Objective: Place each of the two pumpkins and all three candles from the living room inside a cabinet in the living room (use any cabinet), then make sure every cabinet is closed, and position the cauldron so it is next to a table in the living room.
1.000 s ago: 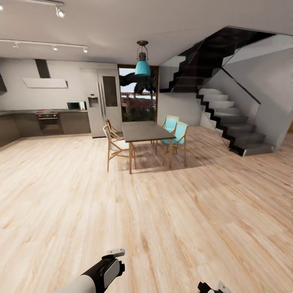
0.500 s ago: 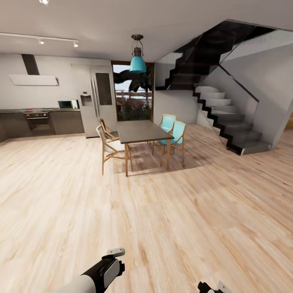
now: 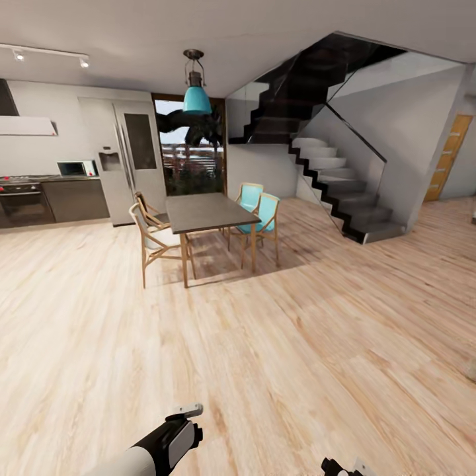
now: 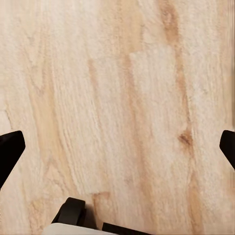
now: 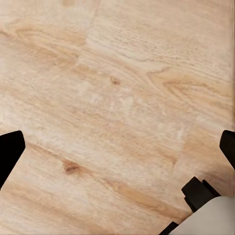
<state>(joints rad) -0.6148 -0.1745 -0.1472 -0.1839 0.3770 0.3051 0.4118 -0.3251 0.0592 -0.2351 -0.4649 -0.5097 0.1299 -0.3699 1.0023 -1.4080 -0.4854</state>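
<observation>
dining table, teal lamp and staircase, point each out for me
dining table (image 3: 205, 211), head view, on the middle of its dark top
teal lamp (image 3: 196, 99), head view, on its teal shade
staircase (image 3: 334, 182), head view, on the pale steps midway up

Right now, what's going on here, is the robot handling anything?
Nothing is being handled. Both grippers, left and right, hang open and empty over bare wooden floor. The head view faces an open room with a dining table and chairs, a staircase to the right and a kitchen to the left. The robot looks to be in transit.
</observation>
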